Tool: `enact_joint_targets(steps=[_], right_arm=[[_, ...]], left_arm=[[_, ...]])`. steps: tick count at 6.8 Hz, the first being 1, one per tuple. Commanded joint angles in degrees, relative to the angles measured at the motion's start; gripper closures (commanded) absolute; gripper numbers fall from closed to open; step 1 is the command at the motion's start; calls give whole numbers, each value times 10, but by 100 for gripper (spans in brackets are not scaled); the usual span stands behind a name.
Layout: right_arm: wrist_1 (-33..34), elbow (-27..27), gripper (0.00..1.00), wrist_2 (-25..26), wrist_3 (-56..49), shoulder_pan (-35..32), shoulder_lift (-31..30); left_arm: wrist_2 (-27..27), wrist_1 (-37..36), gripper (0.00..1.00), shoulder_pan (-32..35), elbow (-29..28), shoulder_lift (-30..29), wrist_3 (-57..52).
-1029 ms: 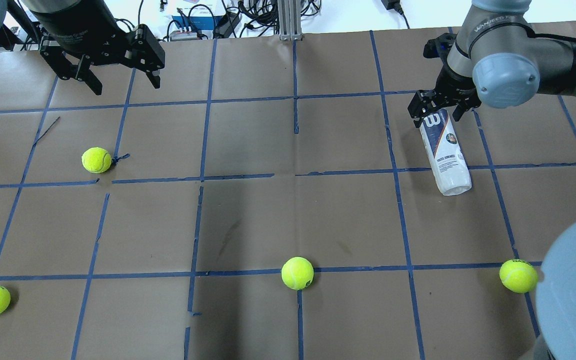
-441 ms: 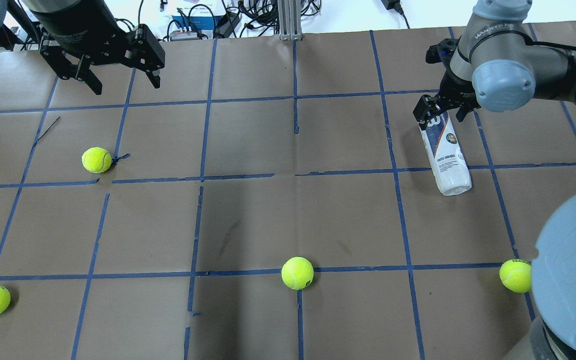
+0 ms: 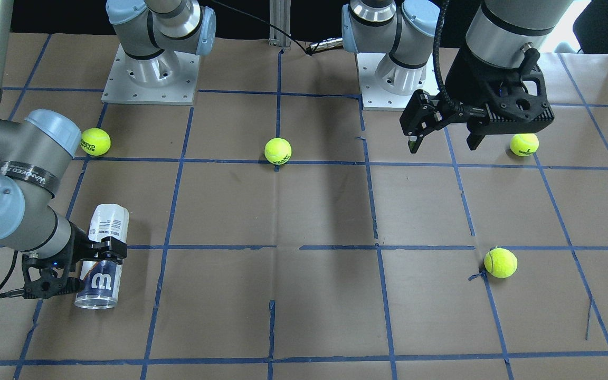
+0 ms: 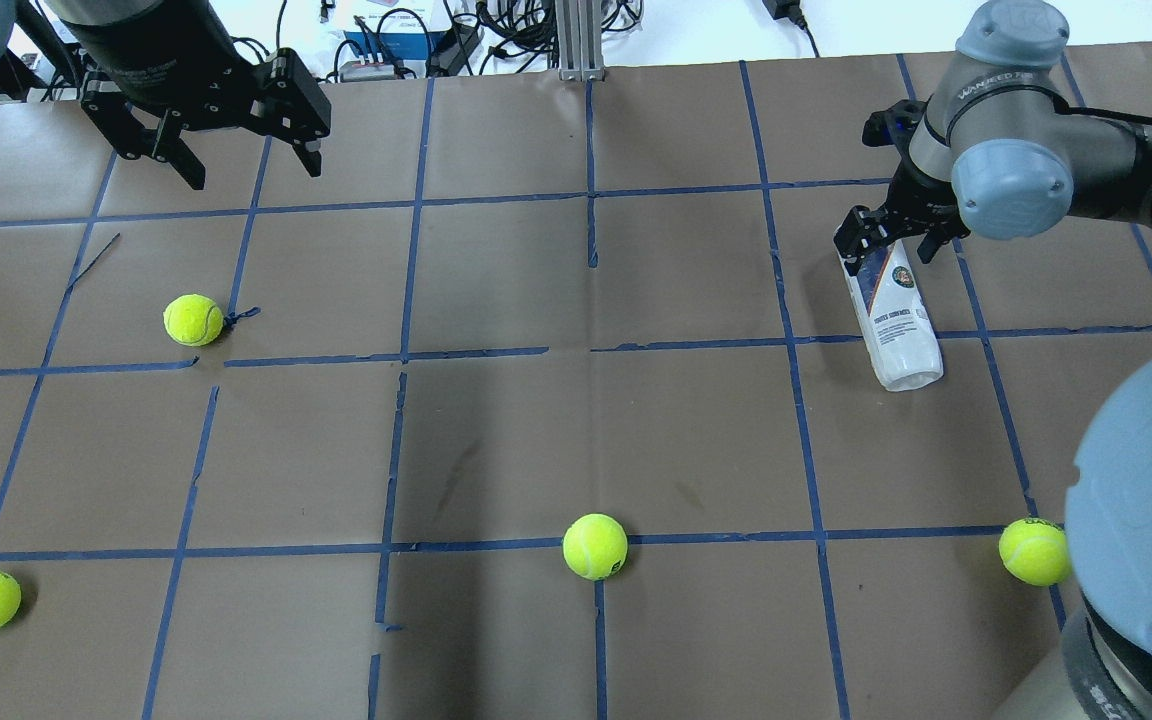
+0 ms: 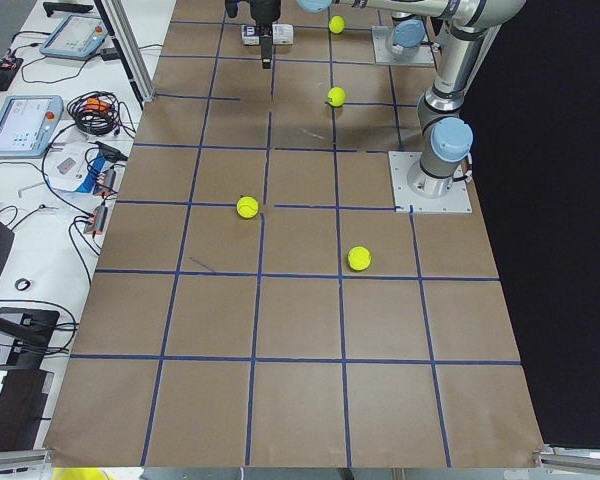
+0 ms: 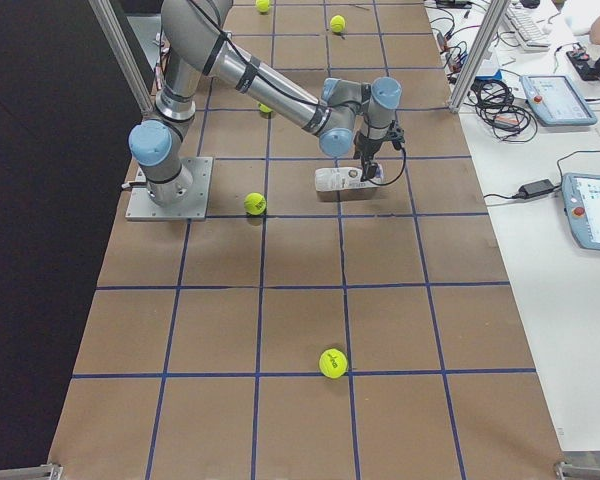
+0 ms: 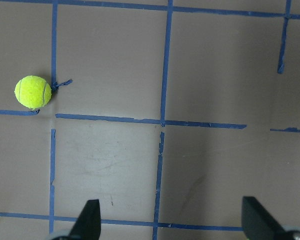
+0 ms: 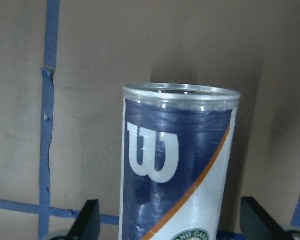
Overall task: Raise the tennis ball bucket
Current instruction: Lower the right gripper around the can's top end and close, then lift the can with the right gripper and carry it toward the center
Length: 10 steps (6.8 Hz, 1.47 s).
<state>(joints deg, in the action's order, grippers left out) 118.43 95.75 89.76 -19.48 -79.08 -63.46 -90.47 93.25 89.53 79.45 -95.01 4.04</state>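
Tennis ball bucket point(image 3: 107, 224) is being straddled near its navy end by the right gripper point(image 3: 85, 264) in the front-facing view. It is lying on its side on the brown counter point(image 3: 283, 211), in the robot's right half. The left gripper point(image 3: 444, 145) is being held high over the other half, spread and empty.

From overhead, the change is being made plain. A second ago the "W" logo was showing below the right gripper point(image 4: 886, 245); now it is being covered, the gripper having been brought down and in over that end. The bucket point(image 4: 898, 325) itself has not been shifted. The approach is judged all but done, with closing and lifting not yet begun. The left gripper point(image 4: 254, 172) is being kept where it was.

In the left-end view the bucket point(image 5: 280, 35) is being shown only as a small white shape at the far end, and nothing of the grasp can be told.

In the right-end view the right arm is being folded out over the counter, wrist turned straight down onto the lying bucket point(image 6: 335, 182).

Through the left wrist camera, fingers point(image 7: 87, 222) are being seen wide apart over bare counter, a tennis ball point(image 7: 33, 92) well off.

Through the right wrist camera, the bucket point(image 8: 175, 165) is being framed between fingers point(image 8: 87, 222) standing clear on both sides: spread wide, nothing gripped.
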Motion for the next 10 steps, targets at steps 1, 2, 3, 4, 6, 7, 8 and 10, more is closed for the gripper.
enact_joint_targets(steps=[1,2,3,4,6,7,8,10], right_arm=[[16,20,0,0,2,1,8],[16,36,0,2,2,2,8],[16,47,2,2,2,3,7],[15,47,15,2,1,5,5],[8,40,45,3,-2,5,0],[8,32,45,2,-1,4,-3],[0,15,42,8,1,-3,-8],[-36,-42,38,8,-63,-72,-17]], left_arm=[[-1,0,0,0,0,0,0],[0,0,0,0,0,0,0],[0,0,0,0,0,0,0],[0,0,0,0,0,1,0],[0,0,0,0,0,1,0],[-1,0,0,0,0,1,0],[-1,0,0,0,0,1,0],[-1,0,0,0,0,1,0]])
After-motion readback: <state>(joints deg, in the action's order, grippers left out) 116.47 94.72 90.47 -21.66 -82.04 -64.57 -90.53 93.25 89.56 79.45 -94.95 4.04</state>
